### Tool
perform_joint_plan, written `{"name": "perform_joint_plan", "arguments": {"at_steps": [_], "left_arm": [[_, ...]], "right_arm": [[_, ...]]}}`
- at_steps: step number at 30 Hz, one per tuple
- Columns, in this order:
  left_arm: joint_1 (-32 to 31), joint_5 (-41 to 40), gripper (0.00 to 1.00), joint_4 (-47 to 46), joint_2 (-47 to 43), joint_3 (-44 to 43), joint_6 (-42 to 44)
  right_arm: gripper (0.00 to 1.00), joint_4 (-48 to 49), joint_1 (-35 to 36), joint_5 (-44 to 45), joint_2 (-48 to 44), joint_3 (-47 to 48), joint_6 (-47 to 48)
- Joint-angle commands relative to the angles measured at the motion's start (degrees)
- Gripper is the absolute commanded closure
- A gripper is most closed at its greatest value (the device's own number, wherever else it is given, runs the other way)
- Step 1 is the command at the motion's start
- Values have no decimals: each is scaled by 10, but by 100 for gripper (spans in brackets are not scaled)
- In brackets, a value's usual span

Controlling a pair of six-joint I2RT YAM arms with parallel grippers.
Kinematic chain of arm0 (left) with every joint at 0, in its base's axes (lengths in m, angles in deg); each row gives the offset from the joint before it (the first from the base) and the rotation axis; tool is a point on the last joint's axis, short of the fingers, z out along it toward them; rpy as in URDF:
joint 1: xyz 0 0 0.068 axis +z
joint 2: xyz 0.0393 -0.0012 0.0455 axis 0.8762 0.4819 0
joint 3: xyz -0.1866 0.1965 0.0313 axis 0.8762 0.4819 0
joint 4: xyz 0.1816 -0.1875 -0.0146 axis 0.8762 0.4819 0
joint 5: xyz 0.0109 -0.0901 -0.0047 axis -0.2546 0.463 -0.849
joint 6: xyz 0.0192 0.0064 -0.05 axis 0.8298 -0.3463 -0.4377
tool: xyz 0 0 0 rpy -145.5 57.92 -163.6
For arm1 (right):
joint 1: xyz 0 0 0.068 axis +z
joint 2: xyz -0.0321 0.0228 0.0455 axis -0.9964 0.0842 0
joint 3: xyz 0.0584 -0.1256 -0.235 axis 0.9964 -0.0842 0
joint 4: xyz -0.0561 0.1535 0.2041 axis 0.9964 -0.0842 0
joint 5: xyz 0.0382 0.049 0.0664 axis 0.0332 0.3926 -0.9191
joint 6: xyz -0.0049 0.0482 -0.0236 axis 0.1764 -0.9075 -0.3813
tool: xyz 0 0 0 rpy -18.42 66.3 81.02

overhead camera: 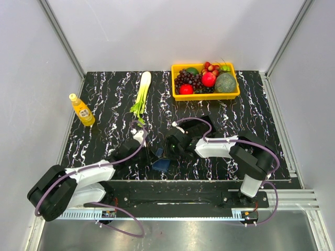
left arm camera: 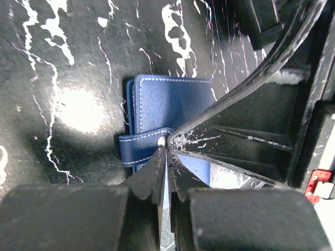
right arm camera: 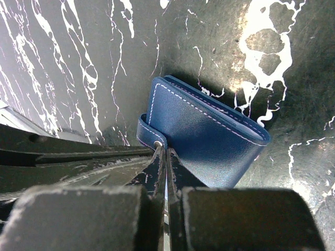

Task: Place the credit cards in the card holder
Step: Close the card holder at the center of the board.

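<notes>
The card holder (left arm camera: 170, 102), a small navy folding wallet (right arm camera: 209, 138), lies closed on the black marbled table (overhead camera: 161, 165), its strap (left arm camera: 141, 149) wrapped round one edge with a metal snap at the end. In the left wrist view, my left gripper (left arm camera: 165, 151) has its jaws pressed together on the strap's end, right at the snap. My right gripper (right arm camera: 165, 151) is shut with nothing between its fingers. Its tips touch the holder beside the same snap. Both grippers meet over the holder, left gripper (overhead camera: 155, 157) and right gripper (overhead camera: 171, 152). No credit cards are in view.
A yellow basket (overhead camera: 207, 97) of fruit stands at the back right. A leek (overhead camera: 141, 93) lies at the back centre and a yellow bottle (overhead camera: 82, 111) stands at the left. The table's front edge runs just behind the arm bases.
</notes>
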Motion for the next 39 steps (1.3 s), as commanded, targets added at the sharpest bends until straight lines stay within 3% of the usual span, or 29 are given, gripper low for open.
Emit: {"name": "perform_joint_plan", "arguments": {"at_steps": [1, 6, 9, 16, 22, 25, 27, 31, 39], "left_arm": [[-2, -63, 91, -34, -27, -10, -19], [-2, -81, 91, -4, -52, -30, -10], [-2, -86, 97, 21, -21, -44, 2], [-33, -49, 100, -35, 38, -14, -11], [-61, -83, 100, -26, 53, 4, -27], [-73, -90, 100, -29, 61, 8, -25], [-78, -92, 100, -28, 64, 10, -31], [-82, -114, 100, -27, 60, 18, -39], [-81, -123, 100, -19, 47, 19, -37]], "right_arm": [[100, -72, 6, 5, 21, -28, 10], [100, -70, 6, 1, 25, -27, 12], [100, -71, 6, 4, 22, -29, 11], [100, -77, 6, 11, 20, -30, 6], [100, -83, 6, 10, 24, -22, 11], [93, -82, 6, 17, 20, -21, 13], [80, -84, 6, 29, 4, -23, 18], [71, -94, 6, 68, -37, -24, 27], [72, -100, 5, 76, -53, -27, 27]]}}
